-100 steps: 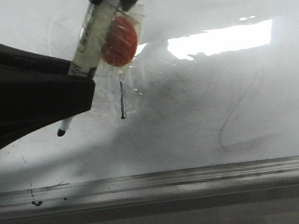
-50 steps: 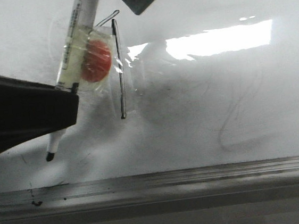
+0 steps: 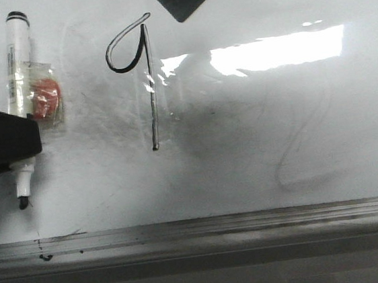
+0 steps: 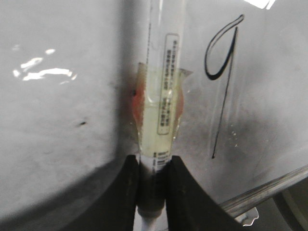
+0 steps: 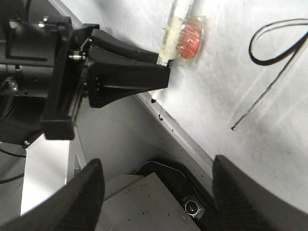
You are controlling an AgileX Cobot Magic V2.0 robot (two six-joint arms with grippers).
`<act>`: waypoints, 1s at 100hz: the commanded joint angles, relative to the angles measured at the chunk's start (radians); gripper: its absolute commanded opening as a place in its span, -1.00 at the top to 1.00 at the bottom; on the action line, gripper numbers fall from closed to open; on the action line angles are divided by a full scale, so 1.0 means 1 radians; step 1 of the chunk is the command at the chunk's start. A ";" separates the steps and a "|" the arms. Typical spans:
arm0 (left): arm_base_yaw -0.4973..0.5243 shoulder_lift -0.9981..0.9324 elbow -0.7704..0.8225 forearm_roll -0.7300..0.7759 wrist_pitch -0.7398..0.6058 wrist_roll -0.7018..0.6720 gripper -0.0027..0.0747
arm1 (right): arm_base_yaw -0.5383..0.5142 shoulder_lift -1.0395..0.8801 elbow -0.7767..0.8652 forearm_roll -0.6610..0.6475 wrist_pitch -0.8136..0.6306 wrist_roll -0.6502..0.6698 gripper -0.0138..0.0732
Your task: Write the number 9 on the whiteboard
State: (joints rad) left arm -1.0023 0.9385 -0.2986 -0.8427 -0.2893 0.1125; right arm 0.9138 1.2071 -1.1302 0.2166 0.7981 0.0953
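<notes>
Your left pincer (image 4: 153,173) is pinching the marker (image 3: 21,105) near its tip end, so the nib (image 3: 24,203) pokes out below the fingers, free to reach the whiteboard (image 3: 256,141). The 9 (image 3: 143,79) looks finished: a narrow loop joined to a long straight stem, drawn on the board well right of the marker. The nib now hangs clear to the left of the 9, so it won't smear the stroke. Your right pincer (image 5: 156,185) is spread and carries nothing, held back from the 9.
</notes>
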 commanded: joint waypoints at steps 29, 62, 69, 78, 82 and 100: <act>0.028 0.004 -0.031 -0.002 -0.021 0.053 0.98 | 0.002 -0.018 -0.034 0.016 -0.036 0.008 -0.28; 0.028 0.004 -0.031 -0.002 -0.017 0.053 -0.07 | 0.002 -0.018 -0.034 -0.007 -0.053 0.008 -0.24; 0.028 0.001 -0.031 -0.002 -0.019 0.053 -0.09 | 0.002 -0.025 -0.034 -0.028 -0.073 0.008 -0.01; 0.028 -0.020 -0.031 -0.002 -0.021 0.053 -0.09 | 0.002 -0.045 -0.034 -0.066 -0.095 0.008 0.51; 0.028 -0.035 -0.031 -0.002 -0.022 0.053 -0.09 | 0.002 -0.057 -0.033 -0.078 -0.100 0.008 0.71; 0.028 -0.157 -0.031 0.068 -0.024 0.055 0.09 | 0.002 -0.149 0.049 -0.157 -0.210 0.010 0.83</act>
State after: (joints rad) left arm -0.9759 0.8435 -0.3034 -0.8312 -0.2527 0.1653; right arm 0.9138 1.1261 -1.0978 0.1042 0.7069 0.1051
